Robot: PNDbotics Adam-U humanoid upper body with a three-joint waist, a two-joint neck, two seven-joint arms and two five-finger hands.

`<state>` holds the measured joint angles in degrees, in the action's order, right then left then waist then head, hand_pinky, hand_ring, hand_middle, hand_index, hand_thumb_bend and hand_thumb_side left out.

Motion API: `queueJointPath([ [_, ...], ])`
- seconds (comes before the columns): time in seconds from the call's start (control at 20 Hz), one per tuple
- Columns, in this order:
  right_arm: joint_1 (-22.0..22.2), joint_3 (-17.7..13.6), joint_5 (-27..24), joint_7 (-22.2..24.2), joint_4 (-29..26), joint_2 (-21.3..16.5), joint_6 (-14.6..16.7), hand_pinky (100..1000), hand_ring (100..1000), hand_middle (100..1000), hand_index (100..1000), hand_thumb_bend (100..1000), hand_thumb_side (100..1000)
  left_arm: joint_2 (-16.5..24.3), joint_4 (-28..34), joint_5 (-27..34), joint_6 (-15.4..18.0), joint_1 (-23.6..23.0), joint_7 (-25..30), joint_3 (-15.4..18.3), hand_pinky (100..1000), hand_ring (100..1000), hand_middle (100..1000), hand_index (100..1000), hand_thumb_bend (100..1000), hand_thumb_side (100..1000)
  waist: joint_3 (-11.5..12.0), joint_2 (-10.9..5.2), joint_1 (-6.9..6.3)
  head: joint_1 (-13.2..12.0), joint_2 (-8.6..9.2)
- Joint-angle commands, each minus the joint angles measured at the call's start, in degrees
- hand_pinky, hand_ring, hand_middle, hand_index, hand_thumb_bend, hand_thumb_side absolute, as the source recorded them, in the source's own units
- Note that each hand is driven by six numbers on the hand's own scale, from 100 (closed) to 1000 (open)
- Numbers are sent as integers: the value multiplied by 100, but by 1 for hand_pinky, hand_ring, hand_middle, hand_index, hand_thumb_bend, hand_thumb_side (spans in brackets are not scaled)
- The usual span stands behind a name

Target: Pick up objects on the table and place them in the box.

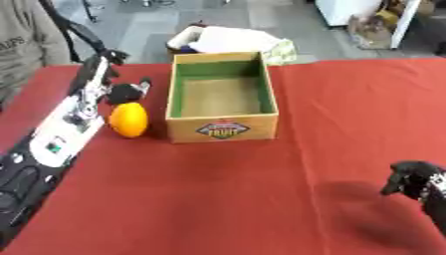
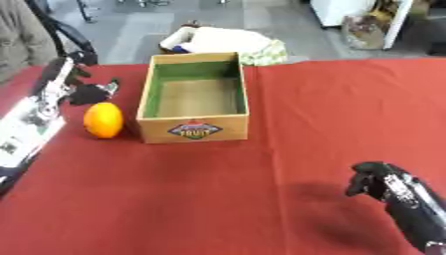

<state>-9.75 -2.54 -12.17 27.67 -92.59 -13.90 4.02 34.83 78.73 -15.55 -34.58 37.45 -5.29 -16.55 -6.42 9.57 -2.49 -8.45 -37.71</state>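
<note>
The box (image 1: pixel 223 128) looks empty (nothing placed yet). The orange (image 1: pixel 128 119) lies beside its left wall; the left hand (image 1: pixel 129 92) hovers behind it, fingers open, holding nothing. The right hand (image 2: pixel 370 180) idles curled near the table's (image 1: pixel 218 199) right edge.

The table (image 1: pixel 218 199) is covered in a plain deep red. The box (image 1: pixel 223 126) is tan cardboard outside, with green inner walls, a brown floor and a dark label with yellow lettering on its front. The orange (image 1: pixel 128 119) is bright orange, shading to yellow at its top. The left hand (image 1: pixel 128 92) is black with a little silver; the arm (image 1: pixel 65 127) behind it is white with black parts. The right hand (image 2: pixel 373 180) is black. Beyond the box lies a white cloth (image 1: pixel 233 40) with a pale green edge.
</note>
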Motion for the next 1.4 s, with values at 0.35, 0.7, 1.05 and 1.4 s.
queueJointPath([
  [0.35,-63,-13,26,1,-104,-96,8,608,555,532,707,100,704,156,-449,-1025,-145,125,1004,62,765,750,756,848,501,313,-14,-84,9,13,74],
  [0.7,-59,-20,34,-4,-103,-98,8,608,554,532,707,100,703,135,-712,-1759,-163,76,1739,193,757,736,741,841,558,347,-19,-76,6,30,85],
  [1.05,-55,-21,37,-4,-101,-94,6,608,554,532,707,100,703,15,-997,-2438,-38,22,2186,289,707,637,639,753,493,306,-19,-71,6,41,92],
  [1.4,-51,-28,40,-10,-98,-92,9,608,554,532,707,100,702,-153,-1238,-3175,240,-15,2022,501,623,486,467,550,111,239,-12,-67,16,52,86],
])
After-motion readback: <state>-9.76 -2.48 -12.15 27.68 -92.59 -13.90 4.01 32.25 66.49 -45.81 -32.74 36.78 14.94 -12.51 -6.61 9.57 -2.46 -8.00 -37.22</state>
